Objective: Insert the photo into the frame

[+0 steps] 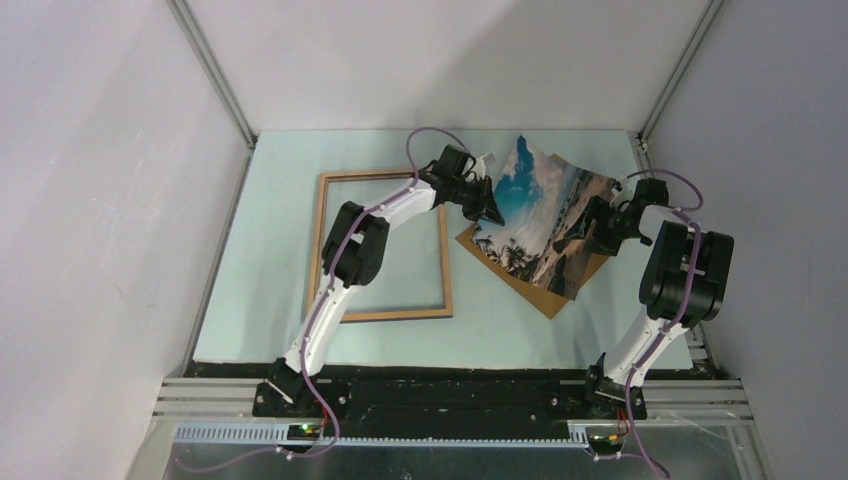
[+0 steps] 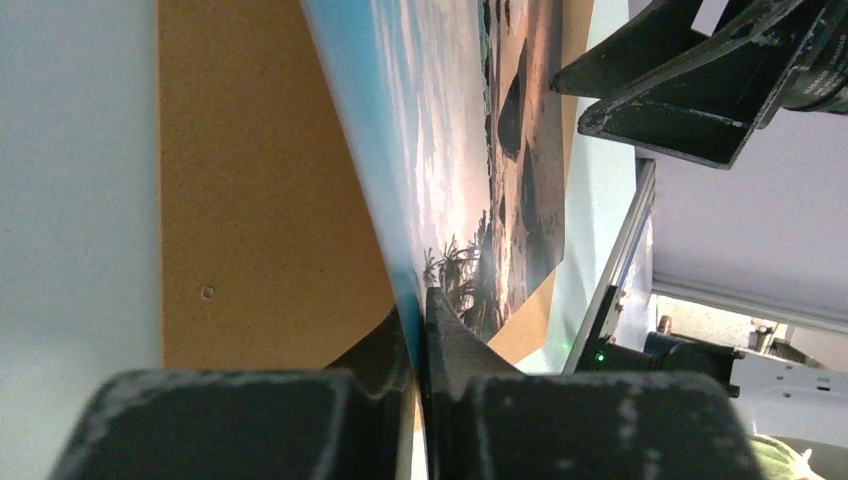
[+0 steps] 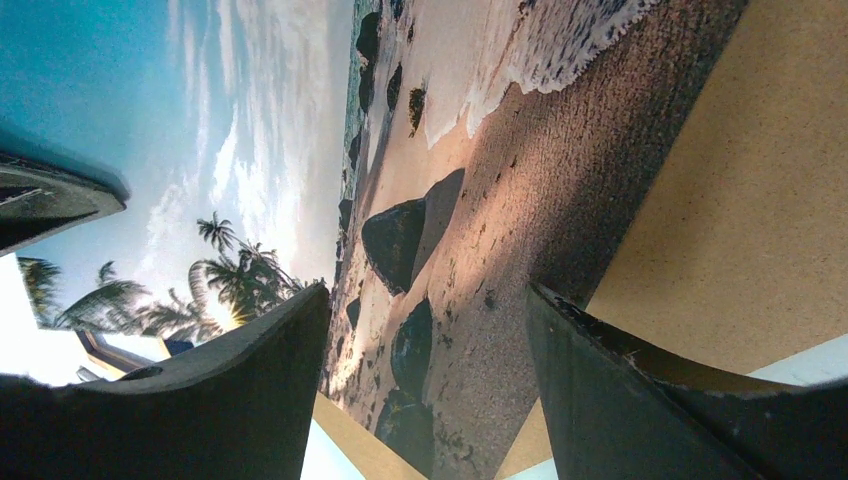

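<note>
Beside one frame [image 1: 400, 314], left end effector [image 2: 420, 308] pinches one photo [image 1: 545, 215]; right end effector [image 3: 428, 295] stands open.

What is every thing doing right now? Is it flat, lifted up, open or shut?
photo: picture side up, one edge lifted off the backing board and pinched.
frame: lying flat, brown face up, nothing inside.
backing board: lying flat, partly under the photo.
left gripper: shut on the photo's edge.
right gripper: open, over the photo's sandy edge.

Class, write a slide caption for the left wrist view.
Left hand pinches the photo by its edge over the brown backing board.
</note>
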